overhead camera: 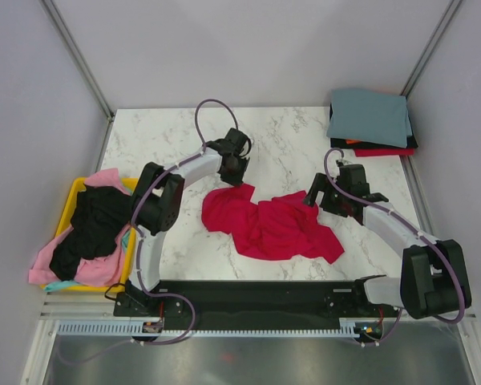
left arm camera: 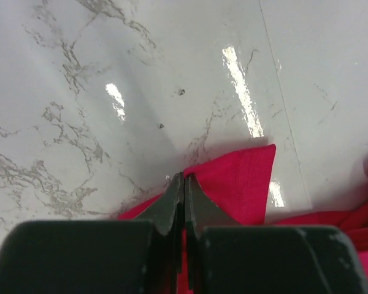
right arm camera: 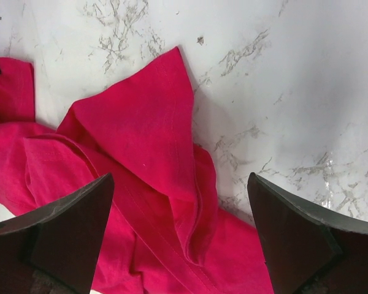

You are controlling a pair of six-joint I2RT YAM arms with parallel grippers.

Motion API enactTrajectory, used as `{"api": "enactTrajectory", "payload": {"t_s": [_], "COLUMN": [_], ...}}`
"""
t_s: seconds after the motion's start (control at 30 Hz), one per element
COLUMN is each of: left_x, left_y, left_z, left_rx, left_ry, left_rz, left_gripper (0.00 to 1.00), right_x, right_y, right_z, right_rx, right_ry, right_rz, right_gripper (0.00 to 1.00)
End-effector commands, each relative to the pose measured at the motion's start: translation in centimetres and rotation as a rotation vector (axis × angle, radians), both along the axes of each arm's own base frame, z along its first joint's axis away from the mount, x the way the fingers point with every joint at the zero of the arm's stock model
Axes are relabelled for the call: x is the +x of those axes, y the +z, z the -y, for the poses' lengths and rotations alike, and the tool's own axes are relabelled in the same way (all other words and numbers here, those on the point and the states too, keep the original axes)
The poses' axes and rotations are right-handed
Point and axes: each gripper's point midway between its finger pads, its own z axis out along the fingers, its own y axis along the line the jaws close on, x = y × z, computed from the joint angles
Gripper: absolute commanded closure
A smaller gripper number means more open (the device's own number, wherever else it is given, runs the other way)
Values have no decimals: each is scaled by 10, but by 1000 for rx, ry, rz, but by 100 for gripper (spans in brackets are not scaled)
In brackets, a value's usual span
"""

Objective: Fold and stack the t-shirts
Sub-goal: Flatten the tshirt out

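Left gripper (left arm camera: 184,184) pinches the crimson t-shirt (left arm camera: 239,177) at its edge, jaws closed. Right gripper (right arm camera: 179,180) gapes wide above it, holding nothing. At left, a yellow bin (overhead camera: 78,186) holds a black t-shirt (overhead camera: 96,224) and a pink t-shirt (overhead camera: 104,178).

A yellow bin (overhead camera: 129,184) sits at the left edge of the white marble table (overhead camera: 289,136).

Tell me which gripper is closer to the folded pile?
Right. The right gripper is on the near side of the folded pile; the left gripper, far to its left.
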Motion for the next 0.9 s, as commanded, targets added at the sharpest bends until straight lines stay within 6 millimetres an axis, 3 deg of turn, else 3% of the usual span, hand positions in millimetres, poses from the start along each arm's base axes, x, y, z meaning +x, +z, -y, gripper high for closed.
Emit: {"api": "enactTrajectory", "payload": {"t_s": [0.0, 0.07, 0.1, 0.13, 0.17, 0.2, 0.27, 0.33, 0.43, 0.47, 0.5, 0.53, 0.57, 0.6, 0.67, 0.7, 0.77, 0.8, 0.87], "left_x": [15, 31, 30, 36, 36, 34, 32, 26, 17, 16, 15, 14, 14, 15, 13, 17, 18, 24, 21], "left_y": [74, 126, 157, 187, 204, 225, 235, 232, 219, 217, 218, 222, 228, 240, 258, 283, 301, 343, 378], "left_z": [5, 2, 0, 0, -1, -3, -7, -11, -16, -17, -17, -17, -16, -15, -17, -20, -34, -43, -58], "left_rx": [-44, -57, -78, -99, -111, -122, -124, -114, -102, -103, -106, -115, -122, -138, -146, -166, -134, -171, -189], "left_ry": [-3, 28, 35, 40, 40, 44, 47, 51, 60, 63, 66, 64, 61, 58, 52, 60, 85, 111, 137], "left_rz": [131, 240, 292, 350, 379, 412, 426, 409, 375, 372, 372, 379, 389, 411, 440, 490, 504, 585, 638], "left_gripper": [98, 98, 98, 98, 98, 98, 98, 98, 98, 98, 98, 98, 98, 98, 98, 98, 98, 98, 98], "right_x": [15, 24, 27, 36, 36, 42, 43, 49, 61, 63, 68, 75, 79, 83, 98, 104, 129, 144, 150], "right_y": [4, 8, -3, -2, -16, -16, -27, -28, -29, -31, -29, -21, -19, -15, 11, 24, 85, 132, 194], "right_z": [-1, -8, -10, -12, -14, -16, -19, -21, -22, -23, -25, -29, -31, -33, -41, -42, -47, -46, -40], "right_rx": [14, 47, 51, 52, 53, 59, 72, 81, 80, 81, 87, 103, 113, 125, 159, 169, 185, 173, 154], "right_ry": [-7, 5, 7, 5, 11, 14, 15, 18, 16, 21, 26, 35, 42, 44, 59, 57, 82, 103, 117], "right_rz": [39, 51, 19, 19, -24, -23, -49, -31, -18, -21, -10, 8, 13, 21, 78, 104, 230, 316, 434], "right_gripper": [2, 2, 2, 2, 3, 8, 12, 19, 47, 66, 73, 80, 96, 100, 100, 100, 100, 100, 100]}}
